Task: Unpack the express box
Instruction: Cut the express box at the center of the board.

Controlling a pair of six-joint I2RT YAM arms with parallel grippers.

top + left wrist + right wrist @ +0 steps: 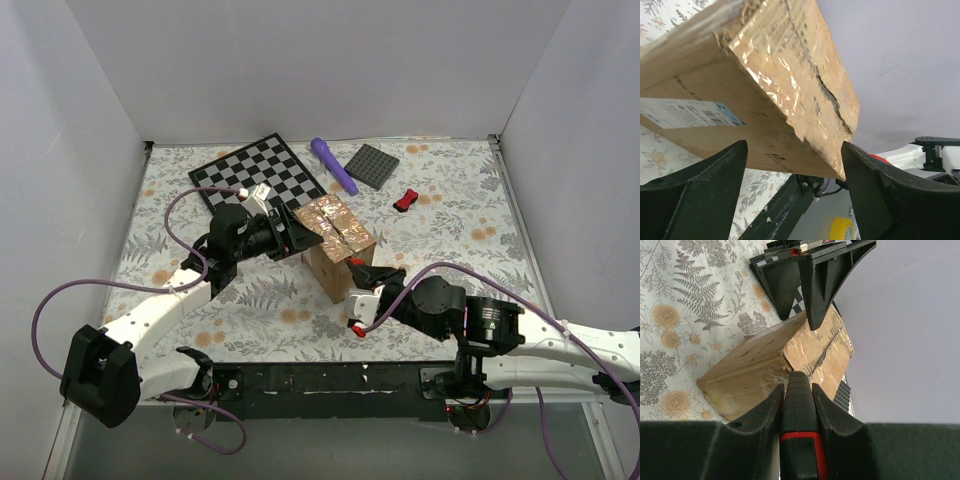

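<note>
Top external view, centre: the express box [338, 238] sits taped, contents hidden; left gripper [288, 232] spread beside it, right gripper [362, 276] clenched on a black-and-red tool [799, 430].

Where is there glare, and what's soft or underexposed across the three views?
Top external: even light, sharp, only a mild sheen on the taped top of the express box. Left wrist: strong glare streaks on the tape; the near fingers are featureless black. Right wrist: box in focus, lighter glare; the black-and-red tool near the lens shows little detail.
</note>
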